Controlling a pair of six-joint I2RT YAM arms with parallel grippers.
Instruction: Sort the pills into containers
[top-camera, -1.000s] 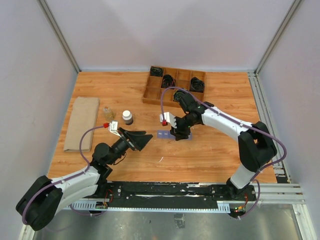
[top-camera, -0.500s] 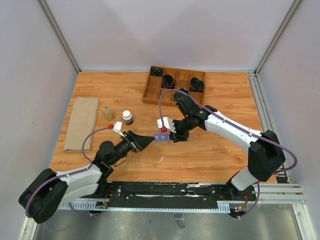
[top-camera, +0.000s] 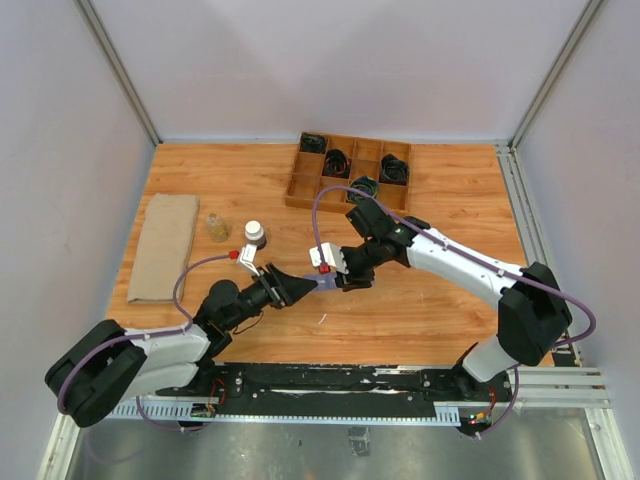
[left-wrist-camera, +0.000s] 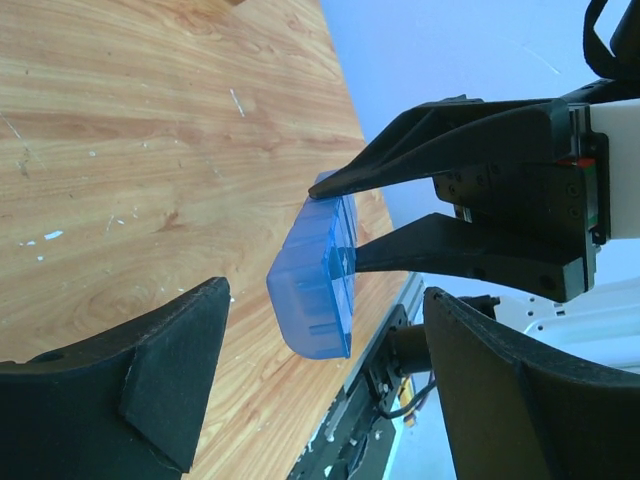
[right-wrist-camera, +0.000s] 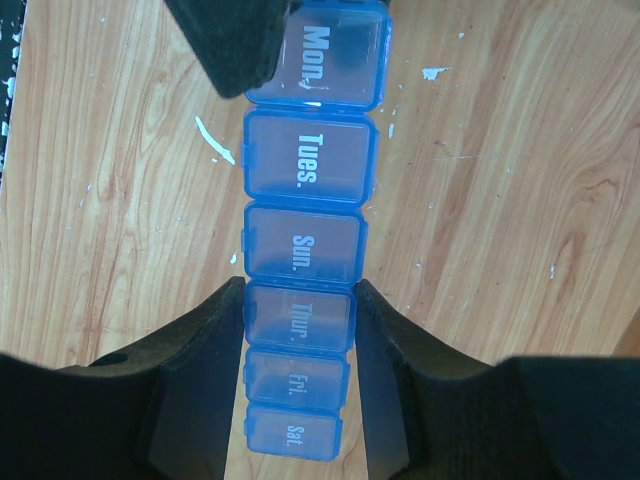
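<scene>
While the left gripper (top-camera: 300, 287) stands wide open just left of frame centre, the pill organizer (right-wrist-camera: 305, 245) sits mid-frame, its 6 visible lids shut, sides pinched at Thur. by the right gripper (right-wrist-camera: 300, 315). Prob. light, stiff, slick plastic; grip across the narrow sides, clear of lid tabs.
</scene>
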